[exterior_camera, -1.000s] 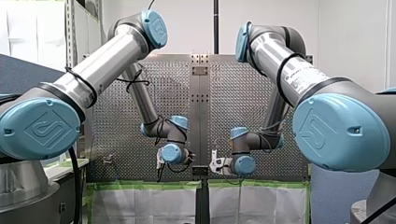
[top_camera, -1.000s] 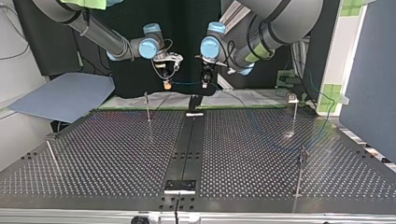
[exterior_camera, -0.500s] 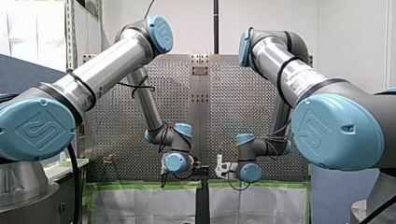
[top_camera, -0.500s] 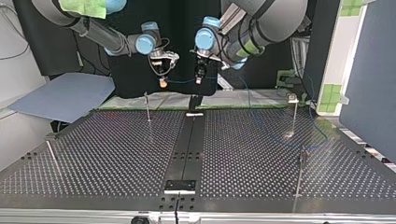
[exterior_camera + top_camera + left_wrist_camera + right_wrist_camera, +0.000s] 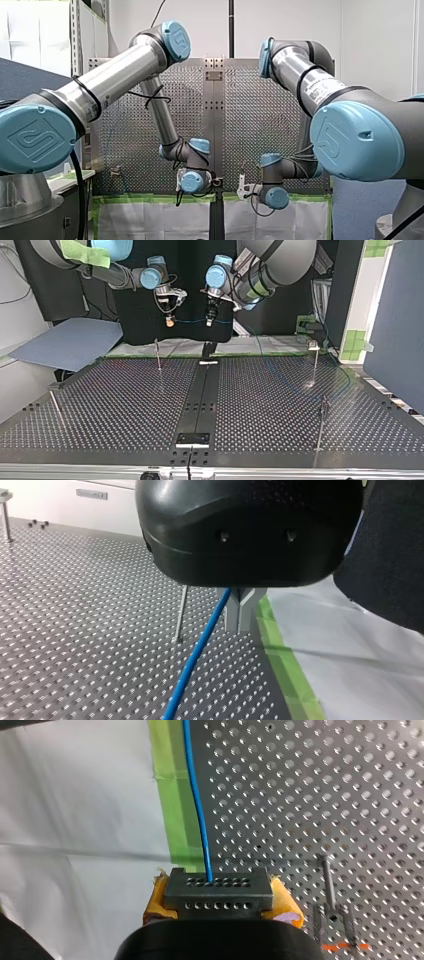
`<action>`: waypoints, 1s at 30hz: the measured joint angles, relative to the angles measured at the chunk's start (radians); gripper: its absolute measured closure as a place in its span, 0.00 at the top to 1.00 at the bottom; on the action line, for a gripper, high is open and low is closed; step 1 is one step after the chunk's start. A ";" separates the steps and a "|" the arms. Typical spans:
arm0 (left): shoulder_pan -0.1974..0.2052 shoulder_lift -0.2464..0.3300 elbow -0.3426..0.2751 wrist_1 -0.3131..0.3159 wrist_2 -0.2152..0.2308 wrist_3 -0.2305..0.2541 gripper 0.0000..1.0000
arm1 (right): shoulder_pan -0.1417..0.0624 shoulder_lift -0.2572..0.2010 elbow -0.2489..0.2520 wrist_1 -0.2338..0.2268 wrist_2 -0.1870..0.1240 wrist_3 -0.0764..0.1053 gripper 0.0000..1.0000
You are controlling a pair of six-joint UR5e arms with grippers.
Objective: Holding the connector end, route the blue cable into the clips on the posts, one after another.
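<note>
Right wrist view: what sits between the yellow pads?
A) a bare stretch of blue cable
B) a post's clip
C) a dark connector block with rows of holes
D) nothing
C: the right gripper clamps a dark connector block between its yellow pads, and the blue cable runs out of the block.

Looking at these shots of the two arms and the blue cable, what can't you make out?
- Clips on the posts: top view, too small.
- Where the blue cable enters my left gripper: left wrist view, its black housing covers it.
- The cable's path across the table: top view, too thin, faint.
- My right gripper behind the connector: right wrist view, cut off by the edge.
</note>
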 joint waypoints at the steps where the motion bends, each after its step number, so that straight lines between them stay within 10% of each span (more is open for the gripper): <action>1: -0.003 -0.008 0.007 0.000 0.000 0.001 0.00 | -0.007 -0.004 0.009 -0.010 -0.005 0.000 0.00; 16: -0.103 -0.079 0.139 -0.046 -0.063 -0.017 0.00 | -0.130 -0.031 0.110 -0.140 -0.121 0.003 0.00; 30: -0.138 -0.131 0.248 -0.094 -0.090 -0.004 0.00 | -0.244 -0.034 0.113 -0.222 -0.128 -0.005 0.00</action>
